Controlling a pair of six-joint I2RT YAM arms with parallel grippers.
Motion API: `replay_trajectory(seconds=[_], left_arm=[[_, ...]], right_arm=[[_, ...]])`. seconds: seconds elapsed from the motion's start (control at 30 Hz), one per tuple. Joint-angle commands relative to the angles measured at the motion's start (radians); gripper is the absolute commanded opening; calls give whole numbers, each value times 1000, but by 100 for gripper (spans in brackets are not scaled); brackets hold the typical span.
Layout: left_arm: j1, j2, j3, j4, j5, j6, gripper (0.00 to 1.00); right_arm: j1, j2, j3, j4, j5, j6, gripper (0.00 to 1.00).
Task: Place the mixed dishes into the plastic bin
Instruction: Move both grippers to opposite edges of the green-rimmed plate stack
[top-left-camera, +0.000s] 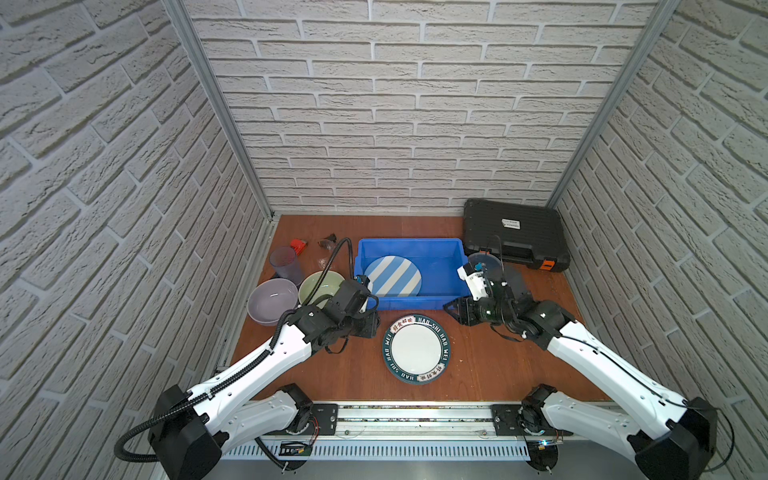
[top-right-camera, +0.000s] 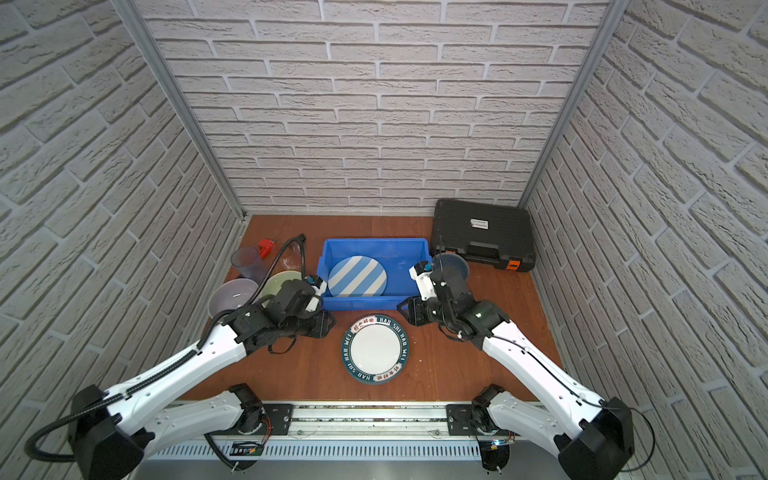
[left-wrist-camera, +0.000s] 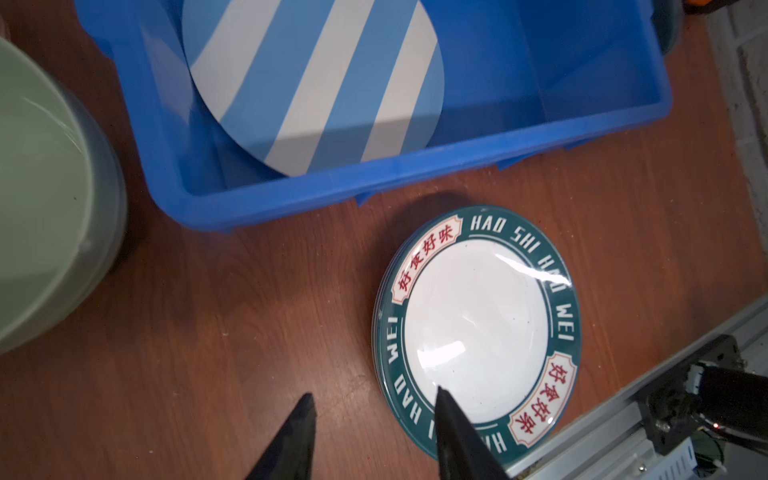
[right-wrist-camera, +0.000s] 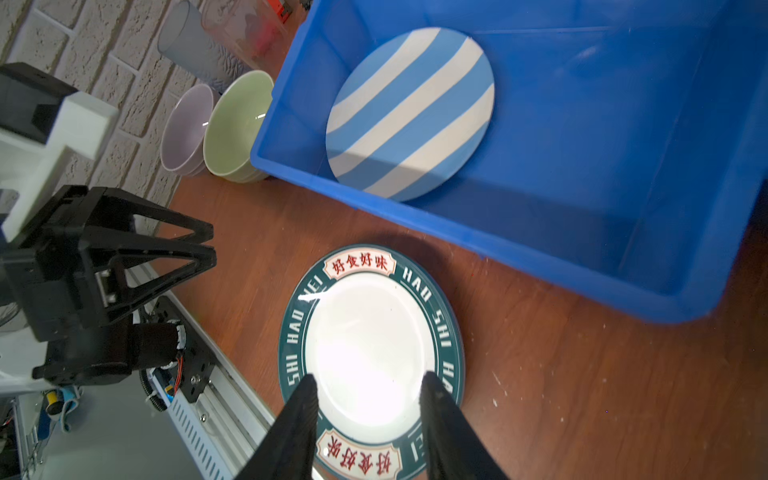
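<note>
The blue plastic bin (top-left-camera: 440, 266) stands mid-table with a blue-white striped plate (top-left-camera: 392, 276) leaning inside its left end. In front of it a teal-rimmed white plate (top-left-camera: 417, 348) lies flat on the table. My left gripper (top-left-camera: 374, 324) hovers open and empty just left of that plate; in the left wrist view (left-wrist-camera: 374, 395) one finger overlaps the plate's rim. From the other side my right gripper (top-left-camera: 448, 309) also hangs open and empty, its fingers framing the plate (right-wrist-camera: 370, 332) in the right wrist view (right-wrist-camera: 369, 377).
Left of the bin sit a pale green bowl (top-left-camera: 318, 286), a lavender bowl (top-left-camera: 272, 301) and a tumbler (top-left-camera: 284, 264), with a red wrench (top-left-camera: 298, 246) behind. A dark blue bowl (top-left-camera: 484, 262) is at the bin's right end, by the black tool case (top-left-camera: 515, 235).
</note>
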Motion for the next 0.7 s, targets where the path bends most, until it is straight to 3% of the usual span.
replay_trajectory(seconds=[0.0,0.33,0.67], left_arm=[[-49,-1,-59,80,-60,-90,44],[-171,106,-128,194,-134,-177,33],[-236,230,-151,268,-182,-222,26]], right_arm=[[15,-57,-84,16,-3,44,41],[21,-98,-282,54,43,130,36],[30,-34,-347,140,41,174,33]])
